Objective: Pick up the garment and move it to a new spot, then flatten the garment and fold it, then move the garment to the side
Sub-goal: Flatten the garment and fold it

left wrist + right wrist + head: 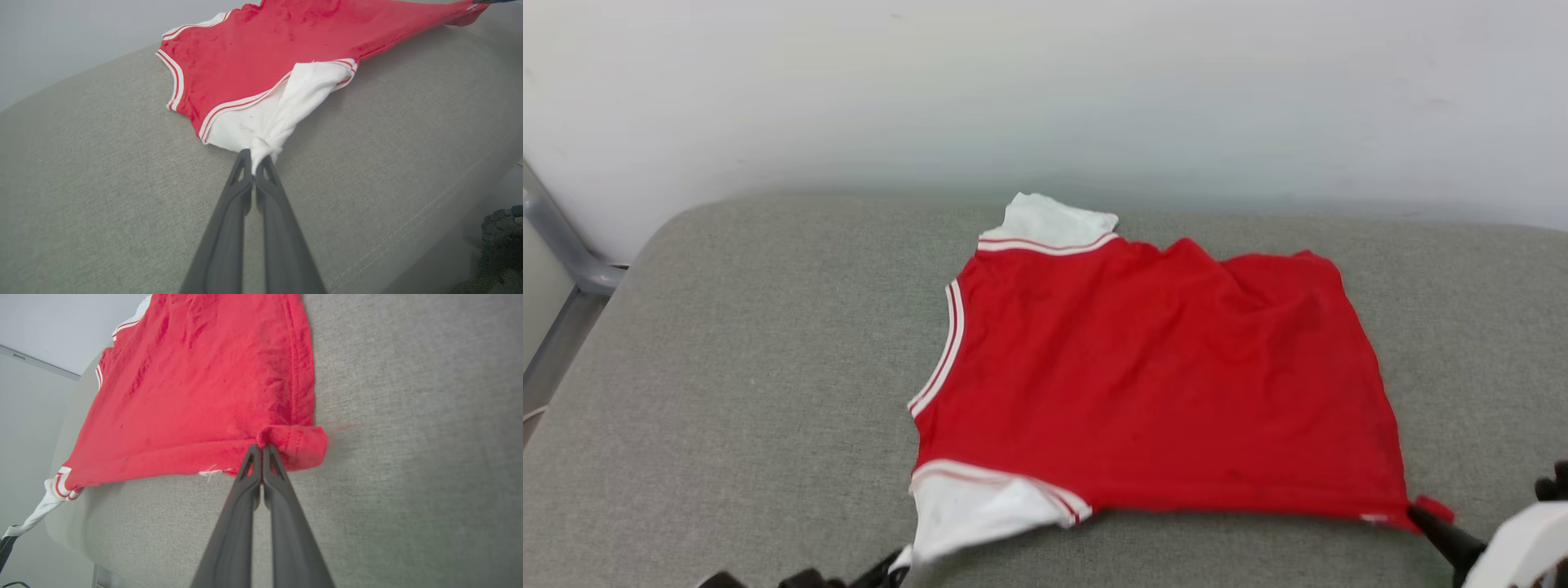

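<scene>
Garment point(1152, 384): red shirt, plain side up, mostly flat on the grey cushion point(727, 367), stretched between the two grippers.

Left gripper point(255, 157): fingers together, clamped on the bunched tip of the near white sleeve point(286, 106). The cloth twists into a rope just ahead of the tips.

Right gripper point(261, 448): fingers together, pinching the rolled hem corner point(300, 447). Only a small nub of cloth sits between the tips.

Risks, as I judge them:
- The right hold looks thin. A hard pull away from the left gripper could slip the corner free and drop that side.
- The left hold is on the sleeve, not the body. Tension there likely stretches the sleeve and sets the twist into any fold.
- The far edge, beyond both grippers, is rumpled and held by neither, so its wrinkles could get folded in.
- The near edge lies close to the cushion's front. Dragging toward the grippers could pull cloth over it.
</scene>
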Robot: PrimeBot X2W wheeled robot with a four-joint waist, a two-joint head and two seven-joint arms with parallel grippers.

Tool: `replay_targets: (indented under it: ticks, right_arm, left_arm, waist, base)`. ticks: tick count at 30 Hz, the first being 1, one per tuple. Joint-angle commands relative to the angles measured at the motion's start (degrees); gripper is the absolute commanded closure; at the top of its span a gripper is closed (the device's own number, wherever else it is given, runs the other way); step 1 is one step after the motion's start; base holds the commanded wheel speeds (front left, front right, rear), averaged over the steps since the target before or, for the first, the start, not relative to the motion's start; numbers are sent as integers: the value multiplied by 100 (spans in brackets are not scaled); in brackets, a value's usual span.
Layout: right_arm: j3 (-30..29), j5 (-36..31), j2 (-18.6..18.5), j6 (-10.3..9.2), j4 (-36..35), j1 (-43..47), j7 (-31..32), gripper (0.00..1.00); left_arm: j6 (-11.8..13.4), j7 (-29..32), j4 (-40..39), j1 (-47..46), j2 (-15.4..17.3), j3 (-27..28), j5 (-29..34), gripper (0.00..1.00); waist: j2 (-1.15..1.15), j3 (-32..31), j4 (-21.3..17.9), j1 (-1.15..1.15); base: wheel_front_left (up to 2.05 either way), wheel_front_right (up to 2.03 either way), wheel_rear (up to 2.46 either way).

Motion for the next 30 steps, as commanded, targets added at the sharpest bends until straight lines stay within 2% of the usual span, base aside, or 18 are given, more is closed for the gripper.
replay_targets:
  ticks: [1,8,12,22,30]
  right_arm:
    - [-69,88,-111,-7,-195,274,133,100]
    - [-116,172,-243,-6,-977,1082,704,100]
    - [-286,116,-217,-6,-1376,1319,865,100]
    - [-607,-235,-78,-6,-2050,936,1382,100]
    - [-649,-746,84,-6,-2062,207,1777,100]
  left_arm:
    - [-8,118,-190,218,188,-78,-151,100]
    - [-14,526,-922,814,701,-454,-641,100]
    - [-1,550,-1153,834,852,-419,-728,100]
    - [82,484,-1212,-84,883,-130,-559,100]
    - [38,597,-958,-935,791,-184,-499,100]
  waist:
    - [0,-75,10,1]
    - [0,-149,0,1]
    - [0,-118,-4,1]
    - [0,235,-56,1]
    - [0,726,-119,1]
  base:
    - [0,0,0]
    - [0,0,0]
    - [0,0,0]
    - [0,0,0]
    - [0,0,0]
